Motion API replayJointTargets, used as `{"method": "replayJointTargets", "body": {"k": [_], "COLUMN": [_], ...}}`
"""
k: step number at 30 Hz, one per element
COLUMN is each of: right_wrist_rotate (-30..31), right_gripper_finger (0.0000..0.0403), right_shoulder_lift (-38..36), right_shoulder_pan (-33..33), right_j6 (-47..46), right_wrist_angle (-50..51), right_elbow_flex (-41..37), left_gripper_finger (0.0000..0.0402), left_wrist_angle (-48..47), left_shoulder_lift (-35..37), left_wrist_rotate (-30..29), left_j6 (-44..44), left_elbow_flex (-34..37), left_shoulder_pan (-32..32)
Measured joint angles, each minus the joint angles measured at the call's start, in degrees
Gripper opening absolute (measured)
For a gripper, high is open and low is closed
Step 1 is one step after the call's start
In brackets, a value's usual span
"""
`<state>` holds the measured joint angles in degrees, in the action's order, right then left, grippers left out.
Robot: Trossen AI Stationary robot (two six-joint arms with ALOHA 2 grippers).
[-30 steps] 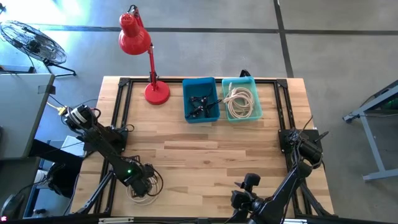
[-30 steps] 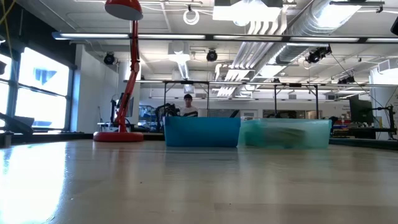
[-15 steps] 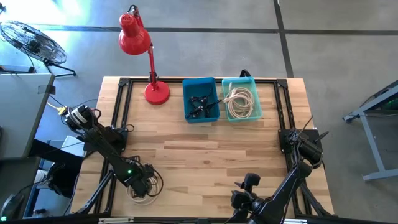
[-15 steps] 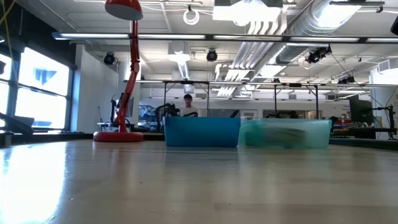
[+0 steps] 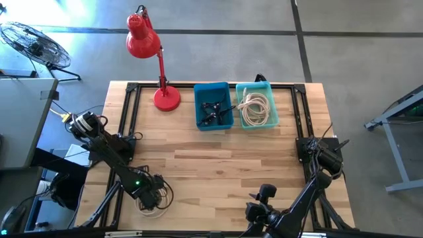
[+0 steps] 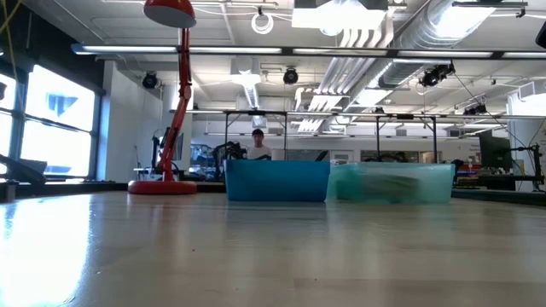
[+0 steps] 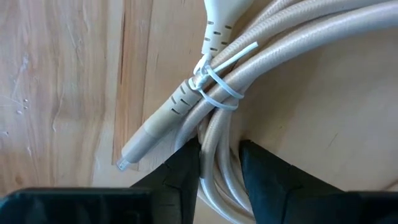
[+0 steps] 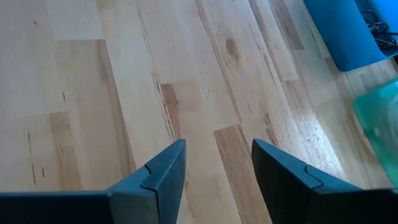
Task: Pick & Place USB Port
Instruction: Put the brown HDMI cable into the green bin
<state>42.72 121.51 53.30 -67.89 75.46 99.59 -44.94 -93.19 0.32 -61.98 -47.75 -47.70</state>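
I note a cream cable coil (image 7: 273, 56) with white tie (image 7: 217, 84), red lamp (image 5: 147, 46), blue bin (image 5: 213, 106), teal bin (image 5: 256, 104), pale striped wood table (image 5: 225, 168)

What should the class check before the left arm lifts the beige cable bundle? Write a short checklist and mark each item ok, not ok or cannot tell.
1. left gripper over the beige cable bundle: ok.
2. Strands between its fingers: ok.
3. Firmly clamped: cannot tell.
4. Zip tie holding the coil together: ok.
5. Teal bin has room beside the cables in it: ok.
6. right gripper open, away from the bundle: ok.
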Motion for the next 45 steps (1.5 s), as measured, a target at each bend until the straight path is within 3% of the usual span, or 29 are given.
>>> {"method": "replayJointTargets", "body": {"k": [6, 14, 18, 24, 35, 40, 45], "right_wrist_rotate": [0.0, 0.2, 2.0, 4.1, -0.1, -6.3, -7.3], "right_gripper_finger": [0.0176, 0.0176, 0.0176, 0.0176, 0.0176, 0.0176, 0.0176], "right_shoulder_lift": [0.0, 0.0, 0.0, 0.0, 0.0, 0.0, 0.0], "right_shoulder_pan": [0.0, 0.0, 0.0, 0.0, -1.1, -3.2, -4.5], "right_j6": [0.0, 0.5, 1.6, 2.4, 3.9, 7.9, 11.1], "right_wrist_angle": [0.0, 0.0, 0.0, 0.0, -0.9, -2.8, -5.9], "right_elbow_flex": [0.0, 0.0, 0.0, 0.0, 0.0, 0.0, 0.0], "left_gripper_finger": [0.0028, 0.0026, 0.0026, 0.0022, 0.0007, 0.0007, 0.0007], "left_wrist_angle": [-0.2, 0.1, 0.5, 3.7, 27.6, 41.7, 50.3], "left_shoulder_lift": [0.0, 0.0, 0.0, 0.5, 1.8, 1.9, 1.9], "left_wrist_rotate": [0.2, -1.6, -8.6, -26.0, -45.8, -49.3, -49.0], "left_j6": [0.2, 0.2, 0.0, 0.5, 17.6, 30.6, 39.3], "left_elbow_flex": [0.0, 0.0, 0.0, 0.3, 0.2, 0.2, 0.1], "left_shoulder_pan": [0.1, 0.0, 0.0, 0.1, 0.1, 0.1, 0.6]}}
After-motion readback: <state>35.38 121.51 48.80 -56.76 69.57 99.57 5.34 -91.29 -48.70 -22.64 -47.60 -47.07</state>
